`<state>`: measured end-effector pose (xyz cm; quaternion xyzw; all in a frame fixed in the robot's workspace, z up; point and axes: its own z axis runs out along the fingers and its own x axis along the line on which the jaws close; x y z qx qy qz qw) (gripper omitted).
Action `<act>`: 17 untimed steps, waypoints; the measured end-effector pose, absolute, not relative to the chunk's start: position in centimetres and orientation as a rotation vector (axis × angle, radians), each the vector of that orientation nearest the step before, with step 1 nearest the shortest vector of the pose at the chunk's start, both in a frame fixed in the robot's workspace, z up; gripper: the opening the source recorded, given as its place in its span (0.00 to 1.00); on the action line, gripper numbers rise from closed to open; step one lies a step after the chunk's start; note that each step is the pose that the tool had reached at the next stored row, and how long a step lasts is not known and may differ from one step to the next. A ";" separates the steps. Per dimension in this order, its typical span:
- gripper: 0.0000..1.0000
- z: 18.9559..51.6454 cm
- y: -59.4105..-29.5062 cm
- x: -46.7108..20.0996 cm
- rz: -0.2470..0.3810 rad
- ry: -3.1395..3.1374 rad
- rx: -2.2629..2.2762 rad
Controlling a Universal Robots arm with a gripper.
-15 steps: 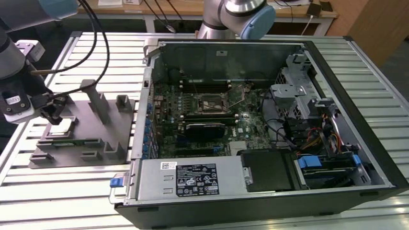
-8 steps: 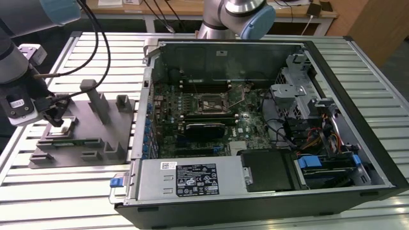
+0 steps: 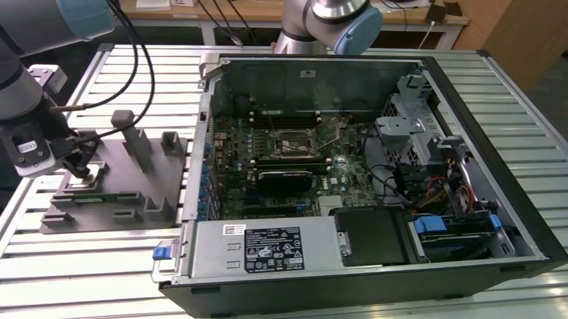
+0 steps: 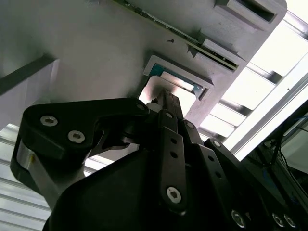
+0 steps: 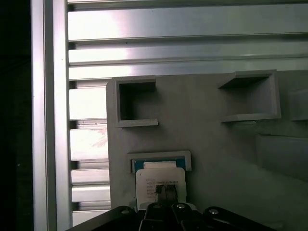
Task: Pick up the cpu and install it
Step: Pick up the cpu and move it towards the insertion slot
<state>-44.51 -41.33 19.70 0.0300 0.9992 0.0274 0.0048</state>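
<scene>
Your end effector (image 5: 166,191) is sitting with its fingers drawn together, tips meeting the cpu (image 5: 150,177) lying in a pocket of the grey block (image 5: 216,144).

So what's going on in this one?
A single robot arm has its pincer right at the cpu, which lies in a shallow recess of the grey fixture block on the slatted metal table. The chip is not yet lifted out. The open computer case lies toward the exterior view's right, with its motherboard socket well apart from the pincer.
</scene>
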 end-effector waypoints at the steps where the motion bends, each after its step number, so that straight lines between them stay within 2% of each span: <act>1: 0.11 19.7 -41.3 -44.5 0.086 3.130 0.094; 9: 0.11 19.7 -41.3 -44.5 0.086 3.129 0.094; 10: 0.23 19.7 -41.3 -44.5 0.086 3.129 0.094; 11: 0.23 19.7 -41.3 -44.5 0.086 3.129 0.094; 13: 0.35 19.7 -41.3 -44.5 0.086 3.129 0.094; 14: 0.35 19.7 -41.3 -44.5 0.086 3.129 0.094; 17: 0.47 19.7 -41.3 -44.5 0.086 3.129 0.094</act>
